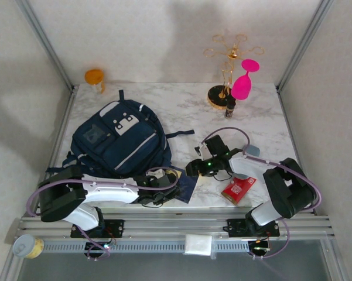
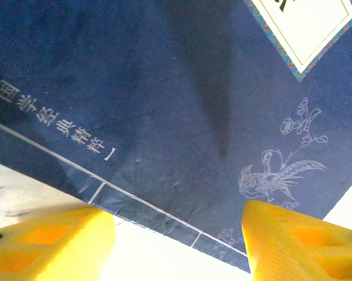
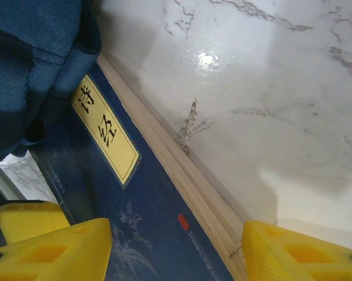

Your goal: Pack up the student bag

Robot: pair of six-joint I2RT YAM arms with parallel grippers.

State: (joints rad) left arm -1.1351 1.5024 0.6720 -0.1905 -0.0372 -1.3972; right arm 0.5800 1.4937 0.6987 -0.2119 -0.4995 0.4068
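From above we see the marble table (image 1: 252, 111) with the student bag (image 1: 114, 143) lying flat on its left half, front face up and straps sticking out to the left and right. Just beside the bag's near right corner lies a dark blue book (image 1: 186, 186), small in that view. The wrist cameras give us its cover: the left one shows white line drawings of a bird and blossoms and a column of characters, the right one a yellow title label and the pale page edge against the marble, with a fold of the bag's navy cloth at the upper left.

The left gripper (image 1: 159, 190) sits low at the book's left side and the right gripper (image 1: 194, 168) at its far right corner. In each wrist view the yellow fingers (image 2: 53, 243) stand spread, the book's cover in the gap between them.

Only the overhead view gives us the red box (image 1: 239, 188) near the right arm and the pink glass (image 1: 245, 82) at the back.
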